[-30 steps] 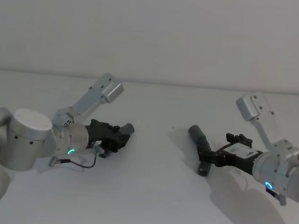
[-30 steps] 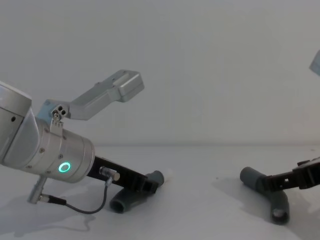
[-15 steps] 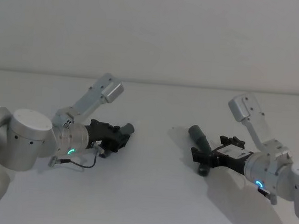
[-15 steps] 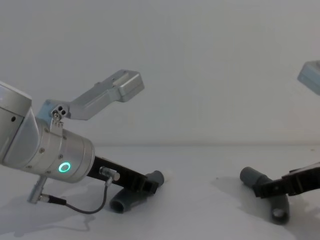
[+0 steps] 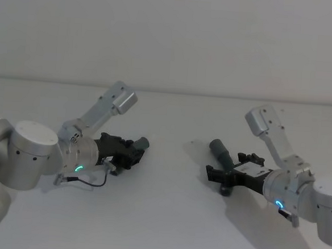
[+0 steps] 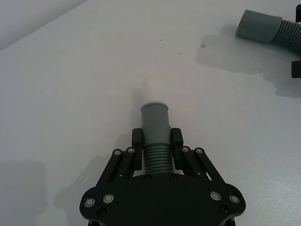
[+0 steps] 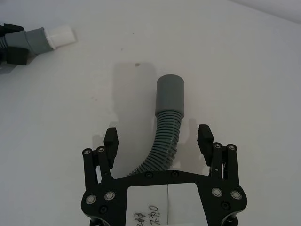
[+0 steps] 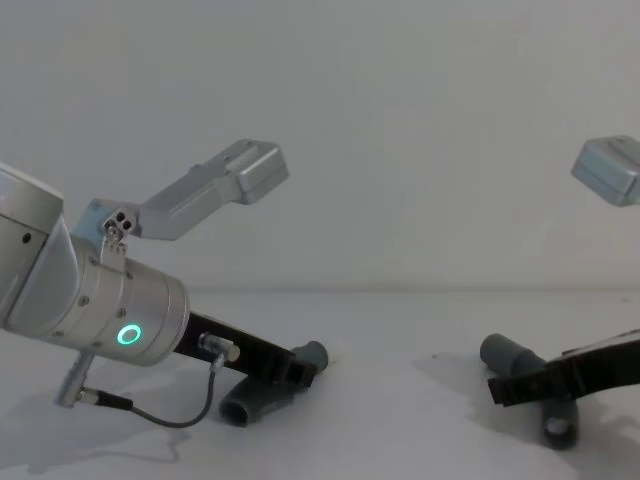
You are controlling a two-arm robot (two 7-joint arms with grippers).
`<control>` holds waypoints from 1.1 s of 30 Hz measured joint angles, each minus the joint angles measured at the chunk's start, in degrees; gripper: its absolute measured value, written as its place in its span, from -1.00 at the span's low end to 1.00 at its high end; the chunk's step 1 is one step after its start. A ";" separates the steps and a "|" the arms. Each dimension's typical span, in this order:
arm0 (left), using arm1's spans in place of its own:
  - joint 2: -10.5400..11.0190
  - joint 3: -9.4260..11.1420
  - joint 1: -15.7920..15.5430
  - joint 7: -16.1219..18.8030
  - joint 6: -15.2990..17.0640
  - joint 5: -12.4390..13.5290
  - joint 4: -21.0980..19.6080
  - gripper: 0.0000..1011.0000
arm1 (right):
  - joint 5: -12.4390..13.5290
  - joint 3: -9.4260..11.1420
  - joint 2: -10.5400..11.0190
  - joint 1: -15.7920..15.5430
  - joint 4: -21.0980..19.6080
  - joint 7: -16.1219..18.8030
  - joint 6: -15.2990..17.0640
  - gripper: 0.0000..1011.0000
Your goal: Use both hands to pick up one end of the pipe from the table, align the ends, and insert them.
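Pipe work sits in 2 halves on the pale table [image 5: 165,215], well apart from each other.

On the left, the left gripper [image 6: 156,141] reaches in low, its silver wrist showing a green ring light [image 8: 128,334] and a thin black cable [image 8: 170,415] looping under it. Its 2 black fingers are pinched narrow onto the ribbed part of the left pipe piece [image 6: 155,120], just behind the smooth grey sleeve. That sleeve points away toward the far right and ends in a whitish tip [image 7: 61,35]. In the chest view the piece's other, open end lies low at the table, nearer than the gripper.

Toward the right, the right pipe piece [image 7: 165,136] lies on the table, its plain grey sleeve aimed at the far left and its ribbed body curving back to the near side. The right gripper [image 5: 227,164] comes in low from the right with its fingers spread wide, 1 on each side of the ribbed curve and neither touching it, so this piece is straddled but not gripped.
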 joint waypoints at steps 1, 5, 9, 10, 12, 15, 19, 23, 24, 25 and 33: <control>0.00 0.00 0.00 0.00 0.00 0.00 0.00 -0.31 | -0.02 -0.01 -0.06 0.03 0.07 0.01 0.00 0.98; 0.00 0.00 0.00 0.00 0.00 0.00 0.00 -0.31 | -0.20 -0.06 -0.40 0.13 0.35 0.04 0.06 0.98; 0.00 0.00 0.00 0.00 0.00 0.00 0.00 -0.31 | -0.43 -0.06 -0.70 0.15 0.62 0.05 0.23 0.98; 0.00 0.00 0.00 0.00 0.00 0.00 0.00 -0.31 | -0.45 -0.06 -0.75 0.15 0.68 0.06 0.26 0.98; 0.00 0.00 0.00 0.00 0.00 0.00 0.00 -0.31 | -0.52 -0.04 -0.88 0.15 0.78 0.07 0.30 0.98; 0.00 0.00 0.00 0.00 0.00 0.00 0.00 -0.31 | -0.62 -0.01 -1.00 0.14 0.90 0.08 0.35 0.98; 0.00 0.00 0.00 0.00 0.00 0.00 0.00 -0.31 | -0.70 0.00 -1.12 0.13 1.02 0.10 0.42 0.94; 0.00 0.00 0.00 0.00 0.00 0.00 0.00 -0.31 | -0.77 0.02 -1.24 0.12 1.11 0.12 0.48 0.80; 0.00 0.00 0.00 0.00 0.00 0.00 0.00 -0.31 | -0.78 0.03 -1.25 0.11 1.12 0.14 0.48 0.77; 0.00 0.00 0.00 0.00 0.00 0.01 0.00 -0.31 | -0.79 0.03 -1.27 0.11 1.14 0.15 0.48 0.71; 0.00 0.00 0.00 0.00 0.00 0.00 0.00 -0.31 | -0.83 0.09 -1.37 0.08 1.22 0.19 0.50 0.28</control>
